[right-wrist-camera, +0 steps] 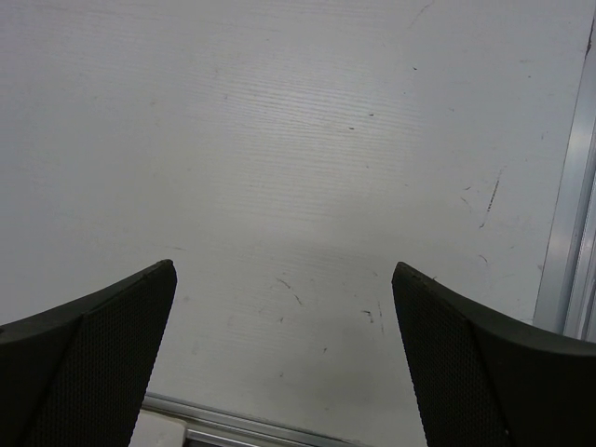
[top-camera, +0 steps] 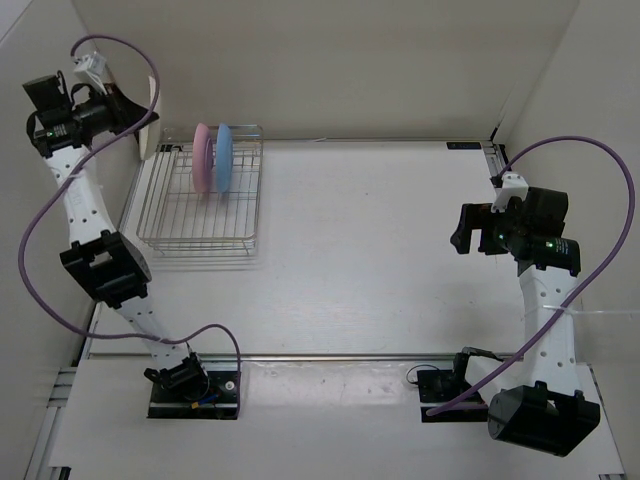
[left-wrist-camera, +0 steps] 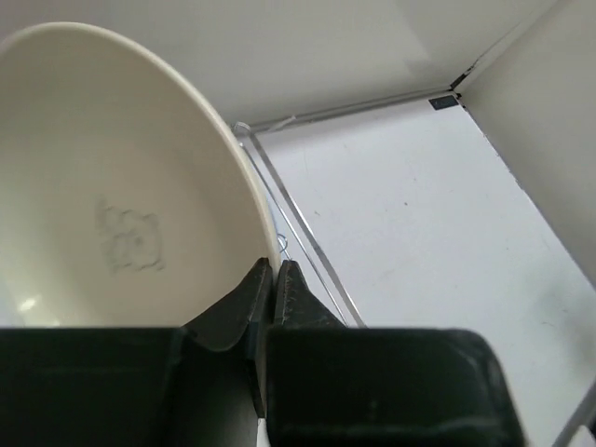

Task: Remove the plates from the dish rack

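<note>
Left gripper [left-wrist-camera: 272, 279] clamped on cream plate [left-wrist-camera: 121, 186] rim at rack [top-camera: 195, 243] corner: likely first unload; next wants a table [top-camera: 380, 250] spot. Right gripper [right-wrist-camera: 284, 268] apart, idle.

The wrist view only catches part of the cream plate [left-wrist-camera: 112, 168]: its left side runs off frame and its bottom sits behind the left gripper [left-wrist-camera: 273, 279]. There's a faint mark [left-wrist-camera: 130, 237] on it, too smudgy to read. From overhead it's nearly edge-on (only a rim sliver shows). The right gripper [right-wrist-camera: 284, 265] is chopped off below its tips.
</note>
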{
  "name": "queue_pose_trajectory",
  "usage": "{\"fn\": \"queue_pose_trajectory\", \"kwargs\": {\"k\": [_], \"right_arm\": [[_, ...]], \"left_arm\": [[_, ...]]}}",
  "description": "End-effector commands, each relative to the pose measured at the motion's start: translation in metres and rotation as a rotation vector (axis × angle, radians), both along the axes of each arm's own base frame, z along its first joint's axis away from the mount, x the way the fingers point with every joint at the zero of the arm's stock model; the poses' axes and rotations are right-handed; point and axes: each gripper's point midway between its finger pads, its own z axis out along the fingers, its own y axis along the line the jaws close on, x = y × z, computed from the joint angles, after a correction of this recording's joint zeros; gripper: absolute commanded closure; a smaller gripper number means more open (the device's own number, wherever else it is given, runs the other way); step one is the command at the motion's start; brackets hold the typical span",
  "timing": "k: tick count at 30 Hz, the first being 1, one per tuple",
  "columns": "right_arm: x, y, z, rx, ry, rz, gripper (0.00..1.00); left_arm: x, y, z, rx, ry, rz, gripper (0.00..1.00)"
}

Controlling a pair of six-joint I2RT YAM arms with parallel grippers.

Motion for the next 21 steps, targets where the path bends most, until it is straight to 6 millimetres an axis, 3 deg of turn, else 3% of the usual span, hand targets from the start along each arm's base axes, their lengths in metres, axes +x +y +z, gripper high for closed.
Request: {"fn": "queue_pose_trajectory", "kwargs": {"k": [1, 2, 3, 5, 7, 8, 9, 10, 11, 12, 13, 15, 16, 17, 19, 21], "right_arm": [[0.000, 0.005, 0.005, 0.011, -0.021, 0.021, 0.00], [0.000, 0.005, 0.005, 0.011, -0.021, 0.021, 0.00], [-0.001, 0.007, 0.007, 0.019, -0.023, 0.030, 0.00], [-0.003, 0.007, 0.006, 0.015, -0.015, 0.036, 0.00], [-0.002, 0.008, 0.011, 0.020, -0.028, 0.044, 0.00], [-0.002, 0.008, 0.014, 0.012, -0.033, 0.050, 0.00], [-0.002, 0.010, 0.015, 0.019, -0.035, 0.058, 0.00], [-0.002, 0.010, 0.017, 0.021, -0.029, 0.057, 0.00], [-0.001, 0.012, 0.028, 0.016, -0.057, 0.077, 0.00], [0.001, 0.018, 0.029, 0.029, -0.046, 0.115, 0.00], [-0.001, 0.020, 0.033, 0.037, -0.046, 0.123, 0.00], [0.007, 0.018, 0.044, 0.028, -0.057, 0.129, 0.00], [0.009, 0.022, 0.055, 0.023, -0.081, 0.151, 0.00], [0.009, 0.022, 0.051, 0.028, -0.062, 0.151, 0.00], [0.016, 0.021, 0.063, 0.022, -0.082, 0.166, 0.00], [0.022, 0.025, 0.075, 0.025, -0.097, 0.183, 0.00]], "left_arm": [[-0.056, -0.022, 0.080, 0.144, -0.193, -0.034, 0.89], [-0.070, -0.029, 0.094, 0.245, -0.262, -0.026, 0.89], [-0.079, -0.030, 0.079, 0.263, -0.219, -0.020, 0.89], [-0.094, -0.036, 0.069, 0.355, -0.212, -0.004, 0.89], [-0.124, -0.060, 0.044, 0.495, -0.215, -0.074, 0.89], [-0.130, -0.058, 0.030, 0.585, -0.190, -0.049, 0.89], [-0.150, -0.082, 0.037, 0.710, -0.282, -0.103, 0.89], [-0.160, -0.089, -0.002, 0.751, -0.211, -0.142, 0.89], [-0.163, -0.082, -0.012, 0.859, -0.207, -0.102, 0.89], [-0.182, -0.102, -0.006, 0.953, -0.301, -0.152, 0.89], [-0.190, -0.096, -0.035, 1.036, -0.237, -0.156, 0.89], [-0.208, -0.100, -0.049, 1.121, -0.196, -0.225, 0.89], [-0.212, -0.103, -0.047, 1.186, -0.192, -0.233, 0.89], [-0.214, -0.102, -0.049, 1.233, -0.184, -0.244, 0.89], [-0.226, -0.101, -0.056, 1.404, -0.182, -0.309, 0.89], [-0.236, -0.103, -0.048, 1.561, -0.244, -0.352, 0.89]]}}
